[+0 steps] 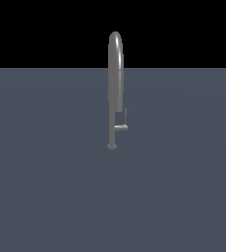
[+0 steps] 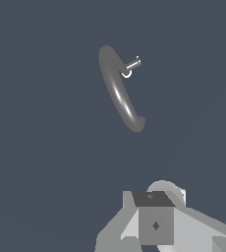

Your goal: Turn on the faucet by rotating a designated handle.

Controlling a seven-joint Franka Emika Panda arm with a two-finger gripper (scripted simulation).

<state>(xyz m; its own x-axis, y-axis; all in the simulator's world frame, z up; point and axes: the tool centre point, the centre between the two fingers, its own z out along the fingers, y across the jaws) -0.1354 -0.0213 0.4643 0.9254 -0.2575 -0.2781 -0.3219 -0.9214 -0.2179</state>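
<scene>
The handle (image 1: 122,124) is what I have to reach: a small grey L-shaped lever, a short stub coming off the thin lower stem toward the exterior view's right, with a thin rod rising from its end. In the wrist view I see it (image 2: 132,64) as a short peg sticking out sideways from the tap, pale at its tip. Its stub lies roughly level and its rod stands upright, so I judge the turn has to go around the stub's own axis.

The faucet (image 1: 115,74) carrying it is a tall slim gooseneck, metallic grey, with an arched top, a thicker upper tube, a thin stem and a small round base resting on the flat grey counter (image 1: 46,187), near the middle of the exterior view. From the wrist camera I look down on its arch (image 2: 118,91), foreshortened into a curved bar.

The gripper does not show in the exterior view at all. In the wrist view only blocky grey parts of the arm's end sit at the frame edge, well apart from the tap, and I cannot tell how wide the jaws stand or whether they hold anything. I judge the approach has barely begun; the handle lies ahead of and below the camera.
</scene>
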